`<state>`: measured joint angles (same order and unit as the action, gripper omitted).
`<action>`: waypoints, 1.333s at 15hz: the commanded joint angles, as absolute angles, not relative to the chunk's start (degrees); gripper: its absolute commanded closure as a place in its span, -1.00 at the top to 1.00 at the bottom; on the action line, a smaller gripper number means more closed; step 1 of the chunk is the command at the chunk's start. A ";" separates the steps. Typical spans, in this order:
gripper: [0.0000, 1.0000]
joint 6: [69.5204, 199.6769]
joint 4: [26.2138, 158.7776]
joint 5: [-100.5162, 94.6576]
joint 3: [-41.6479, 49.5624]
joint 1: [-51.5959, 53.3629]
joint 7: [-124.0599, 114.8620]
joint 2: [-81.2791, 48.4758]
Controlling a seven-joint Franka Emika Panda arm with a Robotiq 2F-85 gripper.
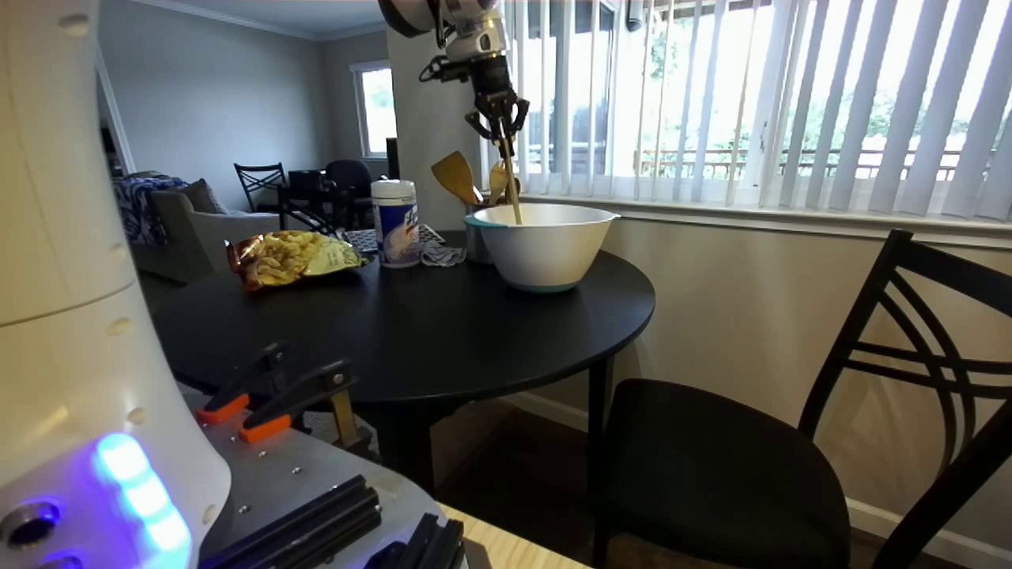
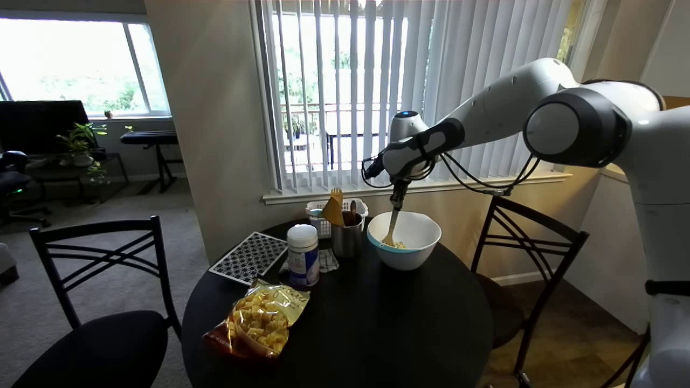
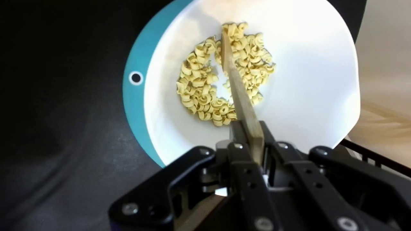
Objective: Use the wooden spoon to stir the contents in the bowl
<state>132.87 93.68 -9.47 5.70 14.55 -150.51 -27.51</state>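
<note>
The off-white bowl with a teal rim section stands on the black round table, in both exterior views (image 1: 545, 257) (image 2: 409, 261) and from above in the wrist view (image 3: 308, 96). Curly yellow pasta (image 3: 199, 86) lies in its bottom in a ring around a small bare patch. My gripper (image 1: 504, 136) is above the bowl, pointing down, and shut on the handle of the wooden spoon (image 1: 512, 186). In the wrist view the gripper's fingertips (image 3: 249, 128) press the handle from both sides. The spoon (image 3: 239, 86) slants down, its head edge-on among the pasta at the far side.
A metal utensil holder (image 2: 346, 241) stands close beside the bowl, with a white basket (image 2: 322, 225) behind. A wipes canister (image 2: 303, 258), a patterned board (image 2: 250, 256) and a snack bag (image 2: 264, 323) are on the table (image 2: 377, 334). A chair (image 1: 711, 466) and window blinds (image 1: 854, 103) are near.
</note>
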 commanded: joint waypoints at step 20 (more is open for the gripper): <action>-0.94 129.88 103.94 -11.61 9.01 17.58 -148.16 -20.98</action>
